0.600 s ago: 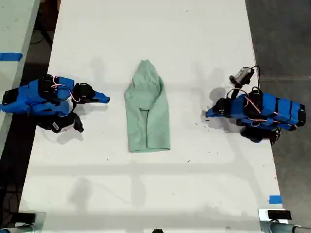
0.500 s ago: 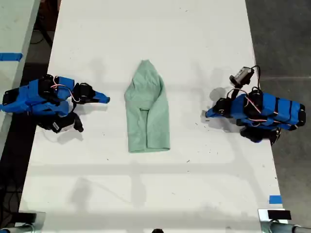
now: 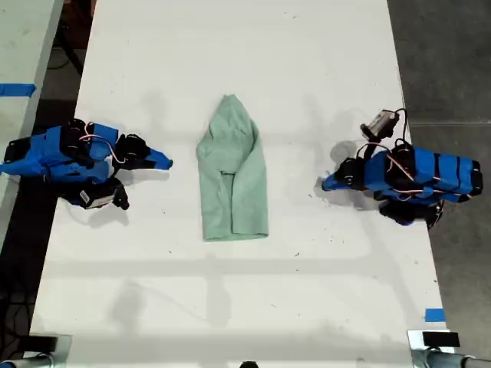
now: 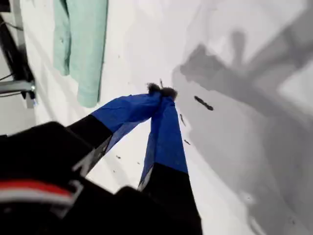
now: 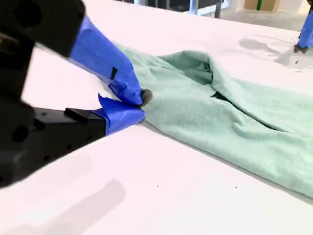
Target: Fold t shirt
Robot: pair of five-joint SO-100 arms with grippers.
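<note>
My second claw (image 5: 139, 105) sits low on the white worktop (image 3: 322, 69), tips together on nothing, just beside the t shirt (image 5: 230, 122), which lies lengthwise mid-worktop, already narrowed. I judge it should part first, then slide under the hem. Farther off, my first claw (image 4: 161, 93) is together too, empty.

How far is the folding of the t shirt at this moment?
The t shirt already lies folded into a narrow strip on the table. Nothing is in hand: my first gripper and my second gripper are shut and empty. A crosswise fold probably remains.
</note>
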